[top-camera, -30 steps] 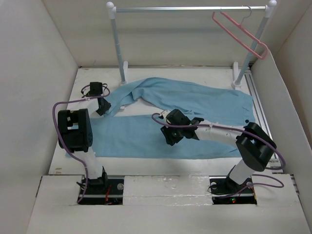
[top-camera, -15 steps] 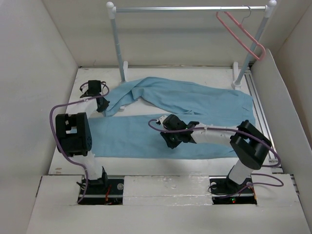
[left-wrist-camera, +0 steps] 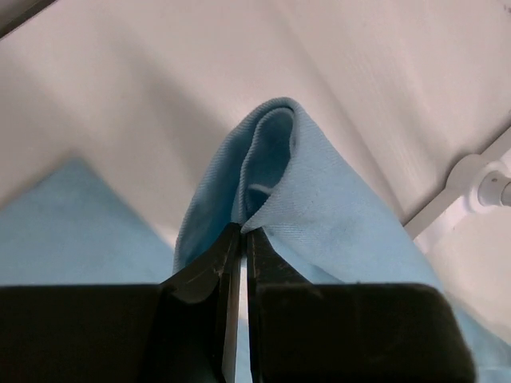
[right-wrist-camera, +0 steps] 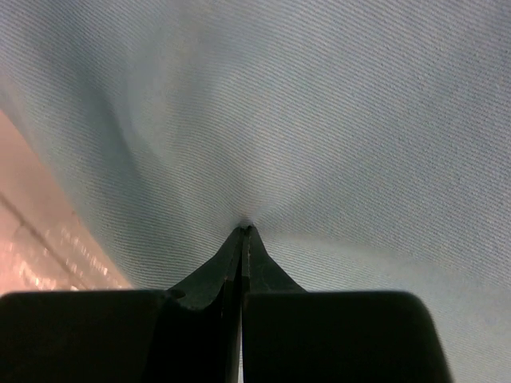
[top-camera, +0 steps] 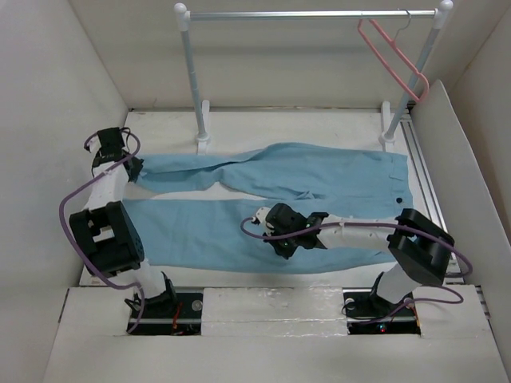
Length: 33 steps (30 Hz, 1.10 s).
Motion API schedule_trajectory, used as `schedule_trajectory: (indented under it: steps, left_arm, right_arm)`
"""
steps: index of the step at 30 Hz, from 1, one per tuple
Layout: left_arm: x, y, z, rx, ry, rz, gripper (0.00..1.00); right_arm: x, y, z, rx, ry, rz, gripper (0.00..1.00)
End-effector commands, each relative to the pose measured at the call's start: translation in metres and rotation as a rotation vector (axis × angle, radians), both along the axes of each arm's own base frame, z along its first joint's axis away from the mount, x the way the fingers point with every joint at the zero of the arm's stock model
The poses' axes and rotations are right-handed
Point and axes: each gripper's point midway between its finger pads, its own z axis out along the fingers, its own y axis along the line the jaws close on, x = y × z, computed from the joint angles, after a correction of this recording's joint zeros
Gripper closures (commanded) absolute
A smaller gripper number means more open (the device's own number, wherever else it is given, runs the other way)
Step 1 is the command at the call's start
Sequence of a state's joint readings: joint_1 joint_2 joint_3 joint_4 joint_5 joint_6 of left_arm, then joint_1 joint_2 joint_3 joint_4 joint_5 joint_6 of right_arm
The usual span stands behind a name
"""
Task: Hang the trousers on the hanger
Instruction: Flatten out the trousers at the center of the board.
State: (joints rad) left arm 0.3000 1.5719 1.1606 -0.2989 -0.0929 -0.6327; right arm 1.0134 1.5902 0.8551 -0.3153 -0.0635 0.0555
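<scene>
Partly beneath right gripper (right-wrist-camera: 242,229), trousers (top-camera: 343,179)

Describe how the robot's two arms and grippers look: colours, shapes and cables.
Both the left arm and right arm pair bulky black joint housings with slim white links. A thin purple cable loops loosely along each. The left gripper and right gripper are matte black, their flat fingers tapering to narrow tips. No markings show.

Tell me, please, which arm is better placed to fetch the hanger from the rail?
Probably the right: the hanger hangs at the right end of the rail, while the left hand holds a cuff of the trousers far left. The right hand would first have to let go.
</scene>
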Motion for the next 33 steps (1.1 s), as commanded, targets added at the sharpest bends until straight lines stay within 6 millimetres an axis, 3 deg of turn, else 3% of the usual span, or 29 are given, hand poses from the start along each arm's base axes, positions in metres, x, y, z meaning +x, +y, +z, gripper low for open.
schedule_trajectory:
  steps: [1,2,4,5,6,9,14,17,20,21,23,24,28,30,33]
  left_arm:
    - [0.021,-0.012,0.001,-0.050,0.012,-0.074,1.00]
    - [0.022,-0.015,-0.006,-0.065,0.037,-0.089,1.00]
    - [0.031,-0.011,-0.023,-0.074,0.094,-0.101,0.80]
    - [0.026,-0.005,-0.037,-0.076,0.151,-0.081,0.69]
    - [0.030,-0.003,-0.031,-0.068,0.139,-0.075,0.47]
    - [0.030,0.003,-0.011,-0.051,0.060,-0.054,0.23]
    - [0.025,-0.005,0.031,-0.055,-0.116,-0.025,0.25]
    - [0.020,-0.022,0.011,-0.135,-0.120,-0.054,0.27]
    - [0.023,-0.033,-0.018,-0.222,-0.076,-0.061,0.30]
    - [0.027,-0.034,-0.021,-0.241,-0.077,-0.052,0.33]
    - [0.036,-0.033,-0.030,-0.259,-0.085,-0.051,0.35]
    - [0.039,-0.032,-0.032,-0.263,-0.087,-0.041,0.40]
    - [0.053,-0.023,-0.035,-0.251,-0.095,-0.008,0.42]
    - [0.058,-0.005,-0.041,-0.199,-0.047,0.060,0.43]
    - [0.057,0.006,-0.049,-0.161,-0.010,0.103,0.44]
  right_arm:
    - [-0.047,-0.032,-0.010,-0.098,0.141,0.095,1.00]
    - [-0.046,-0.031,-0.005,-0.087,0.132,0.096,1.00]
    - [-0.040,-0.027,0.001,-0.086,0.110,0.090,0.83]
    - [-0.038,-0.024,0.003,-0.084,0.105,0.087,0.76]
    - [-0.035,-0.024,0.004,-0.093,0.099,0.083,0.62]
    - [-0.032,-0.014,0.016,-0.059,0.091,0.083,0.48]
    - [-0.028,-0.001,0.042,0.024,0.061,0.086,0.47]
    - [-0.020,0.004,0.058,0.055,0.016,0.075,0.49]
    - [-0.012,0.004,0.067,0.072,-0.014,0.055,0.66]
    - [-0.011,0.006,0.071,0.082,-0.021,0.056,0.78]
    - [-0.007,0.006,0.075,0.087,-0.031,0.047,0.82]
    - [-0.005,0.006,0.077,0.089,-0.036,0.044,0.82]
    - [-0.001,0.006,0.081,0.101,-0.044,0.020,0.78]
    - [0.001,0.003,0.082,0.105,-0.045,0.002,0.71]
    - [0.003,-0.001,0.081,0.104,-0.044,-0.016,0.68]
